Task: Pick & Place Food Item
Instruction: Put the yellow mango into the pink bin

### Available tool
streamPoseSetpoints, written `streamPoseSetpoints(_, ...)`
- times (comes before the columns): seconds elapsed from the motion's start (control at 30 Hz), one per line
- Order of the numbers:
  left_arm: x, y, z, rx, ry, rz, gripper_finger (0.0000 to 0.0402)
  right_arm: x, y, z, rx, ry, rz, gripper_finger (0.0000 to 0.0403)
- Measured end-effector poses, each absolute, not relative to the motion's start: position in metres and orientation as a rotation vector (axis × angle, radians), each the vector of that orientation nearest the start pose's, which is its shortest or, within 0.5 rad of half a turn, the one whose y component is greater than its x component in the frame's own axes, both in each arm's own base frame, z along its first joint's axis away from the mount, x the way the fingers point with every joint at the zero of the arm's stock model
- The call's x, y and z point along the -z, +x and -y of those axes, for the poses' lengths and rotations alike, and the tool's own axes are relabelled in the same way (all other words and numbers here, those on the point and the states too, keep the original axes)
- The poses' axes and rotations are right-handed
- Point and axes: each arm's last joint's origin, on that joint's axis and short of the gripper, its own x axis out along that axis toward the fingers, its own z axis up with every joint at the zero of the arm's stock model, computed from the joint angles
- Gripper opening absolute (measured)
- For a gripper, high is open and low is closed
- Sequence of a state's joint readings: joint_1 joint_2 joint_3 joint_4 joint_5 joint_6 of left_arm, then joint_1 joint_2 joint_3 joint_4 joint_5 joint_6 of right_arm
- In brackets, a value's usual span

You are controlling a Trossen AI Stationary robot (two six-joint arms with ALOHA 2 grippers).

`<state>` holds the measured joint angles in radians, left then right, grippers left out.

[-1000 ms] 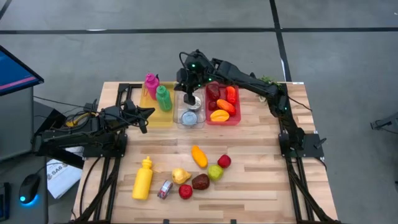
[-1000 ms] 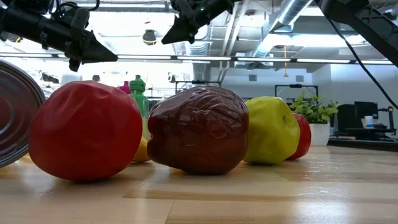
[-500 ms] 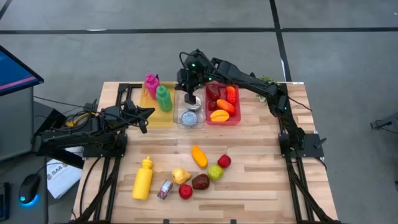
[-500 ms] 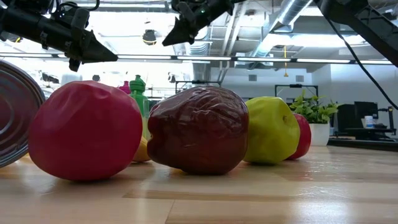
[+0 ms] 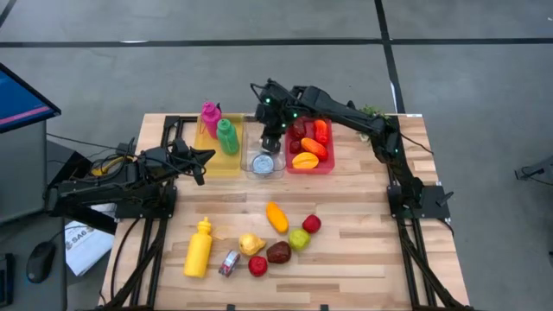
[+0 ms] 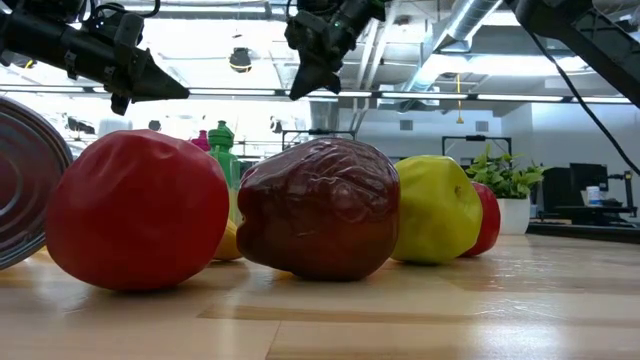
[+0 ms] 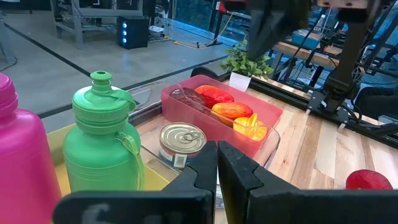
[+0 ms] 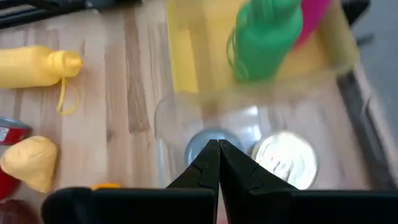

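Right gripper [image 5: 270, 140] hangs over the clear bin [image 5: 263, 168] at 12 o'clock on the table, fingers pressed together, nothing held. Its arm reaches in from the 3 o'clock edge, elbow bent, wrist pointing down and slightly toward 9 o'clock. Under it two tin cans [image 8: 287, 163] sit in the clear bin, lids up. Left gripper [image 5: 202, 155] waits near the 9 o'clock edge, arm folded low, fingers closed and empty, aimed toward the bins.

Yellow bin [image 5: 216, 163] just at 9 o'clock of the clear one holds a green bottle [image 5: 227, 136] and a pink bottle [image 5: 210, 117], both upright. Red bin [image 5: 328, 163] at 3 o'clock of the clear one holds red and orange food pieces.

Loose items cluster toward 6 o'clock on the wooden table [image 5: 363, 225]: yellow squeeze bottle [image 5: 199, 248] lying flat, small can [image 5: 229, 263] on its side, orange fruit [image 5: 276, 217], yellow-green apple [image 5: 299, 239], small red fruit [image 5: 311, 224], dark red fruit [image 5: 278, 252], red fruit [image 5: 257, 266], pale yellow piece [image 5: 251, 244].

Room: grey floor around table, blue monitor [image 5: 22, 95] and a mouse [image 5: 34, 273] past the 9 o'clock side; low view shows ceiling ducts, desks, a potted plant [image 6: 507, 178].
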<state>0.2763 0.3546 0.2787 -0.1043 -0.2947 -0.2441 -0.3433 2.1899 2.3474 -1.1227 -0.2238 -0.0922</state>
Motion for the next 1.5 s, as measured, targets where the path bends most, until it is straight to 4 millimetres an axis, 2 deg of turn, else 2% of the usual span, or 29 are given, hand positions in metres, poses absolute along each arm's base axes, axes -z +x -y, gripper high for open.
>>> streamPoseSetpoints(0.17,-0.219,0.109,-0.04,-0.589,-0.235,-0.112,0.0002,-0.333,0.439,0.123,0.204,0.233,-1.009,0.0)
streamPoseSetpoints(0.33,-0.219,0.109,-0.04,-0.589,-0.235,-0.112,0.0002,-0.333,0.447,0.086,0.281,0.258,-1.015,0.0)
streamPoseSetpoints(0.53,-0.217,0.111,-0.04,-0.591,-0.235,-0.132,0.0002,-0.332,0.451,0.047,0.276,0.306,-1.029,0.0)
streamPoseSetpoints(0.73,-0.213,0.115,-0.041,-0.595,-0.233,-0.178,0.0002,-0.332,0.453,0.017,0.265,0.345,-1.038,0.0)
streamPoseSetpoints(1.13,-0.204,0.124,-0.044,-0.588,-0.235,-0.266,0.0002,-0.331,0.451,-0.02,0.206,0.318,-1.062,0.0)
streamPoseSetpoints(1.33,-0.204,0.124,-0.043,-0.564,-0.243,-0.261,0.0002,-0.331,0.451,-0.027,0.253,0.412,-1.055,0.0)
streamPoseSetpoints(1.5,-0.204,0.124,-0.043,-0.57,-0.286,-0.249,0.0002,-0.331,0.45,-0.042,0.276,0.484,-1.052,0.0)
